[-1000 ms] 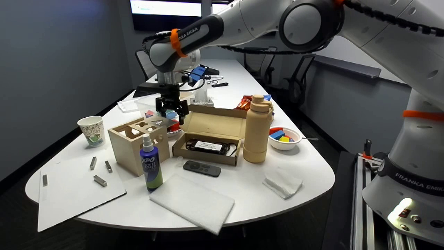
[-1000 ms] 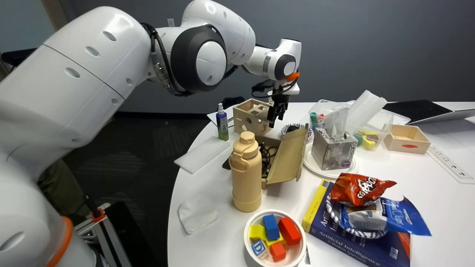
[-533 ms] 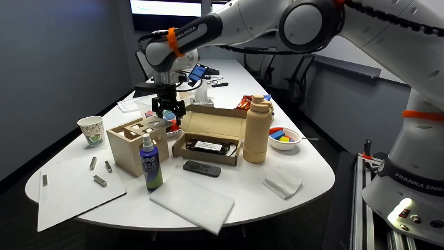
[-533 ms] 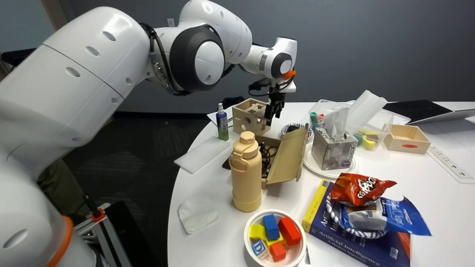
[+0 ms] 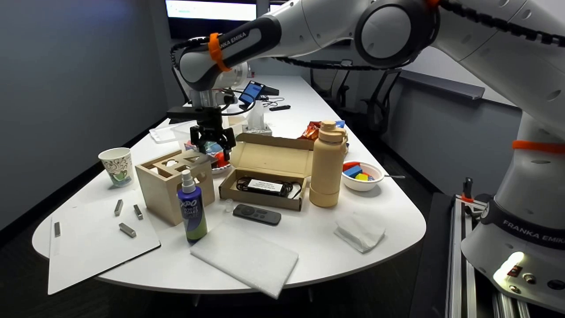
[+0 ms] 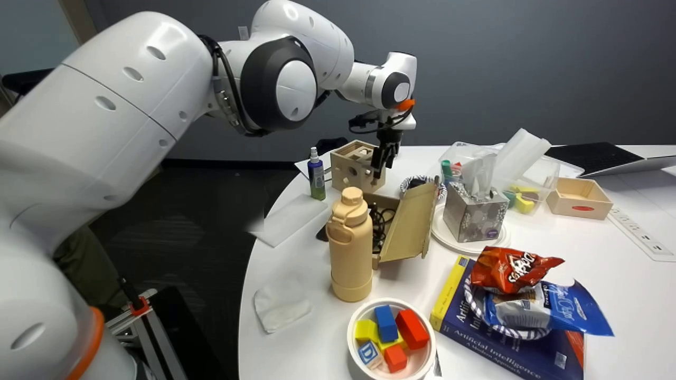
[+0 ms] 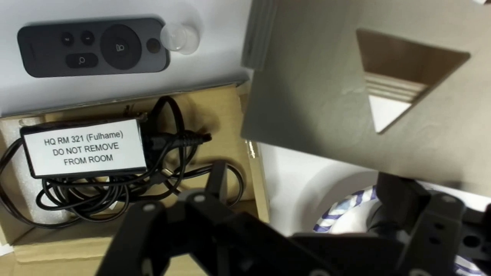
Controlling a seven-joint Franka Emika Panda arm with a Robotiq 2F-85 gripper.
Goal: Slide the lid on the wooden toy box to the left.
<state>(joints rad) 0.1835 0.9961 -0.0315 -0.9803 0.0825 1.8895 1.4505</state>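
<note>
Pale-wood lid (image 7: pixel 333 101), one thin flat panel with shaped cut-outs, lies atop one small light-wood toy box (image 5: pixel 161 194), its end jutting past the box wall toward the single black gripper (image 7: pixel 308 182). The gripper's two fingers (image 7: pixel 401 195) stand spread apart, one at the lid's edge; whether they touch, I can't tell. Near the toy box I count one blue-and-green spray bottle (image 5: pixel 193 212), one patterned paper cup (image 5: pixel 117 168), four grey bars (image 5: pixel 127 230) on one white board (image 5: pixel 97 251), and one open brown cardboard box (image 5: pixel 256 198) holding one black adapter (image 7: pixel 84 147). Farther out sit one dark remote (image 5: pixel 257 214), one tan bottle (image 5: pixel 325 172) and one white bowl (image 5: pixel 359 184) of coloured blocks (image 6: pixel 412 329), two of them red.
</note>
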